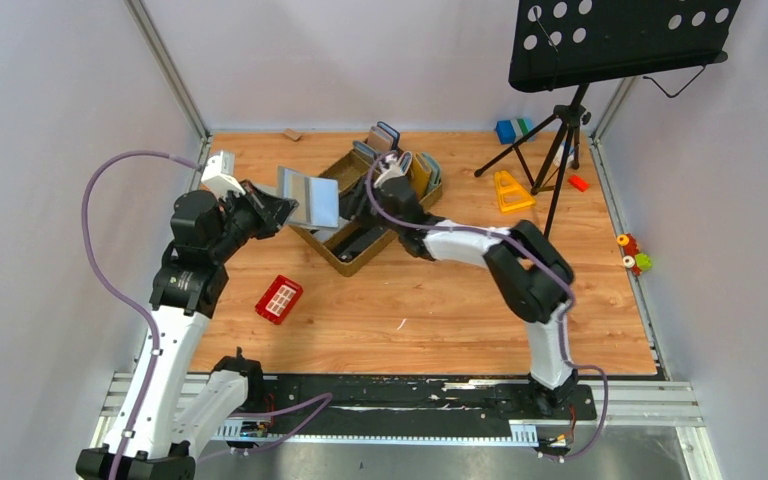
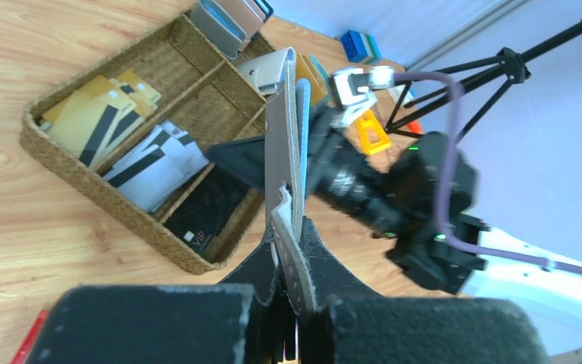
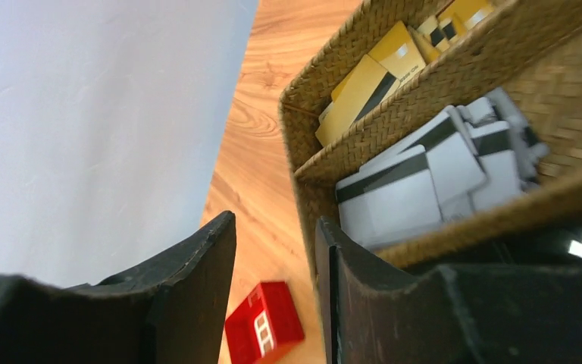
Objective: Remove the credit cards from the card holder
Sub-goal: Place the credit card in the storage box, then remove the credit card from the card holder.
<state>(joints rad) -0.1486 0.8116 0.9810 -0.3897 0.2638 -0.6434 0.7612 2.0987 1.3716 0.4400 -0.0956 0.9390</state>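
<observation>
Left gripper (image 2: 291, 254) up close, clenched on the card holder (image 2: 282, 144), standing it upright toward the tray, probably for easy pulling. Right gripper (image 3: 274, 280) hangs parted and empty over the tray (image 3: 424, 98).

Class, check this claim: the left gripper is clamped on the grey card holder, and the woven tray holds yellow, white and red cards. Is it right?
Not quite: the left wrist view shows black cards, not red, beside the white cards and yellow cards in the woven tray. The left gripper is indeed clamped on the grey card holder.
</observation>
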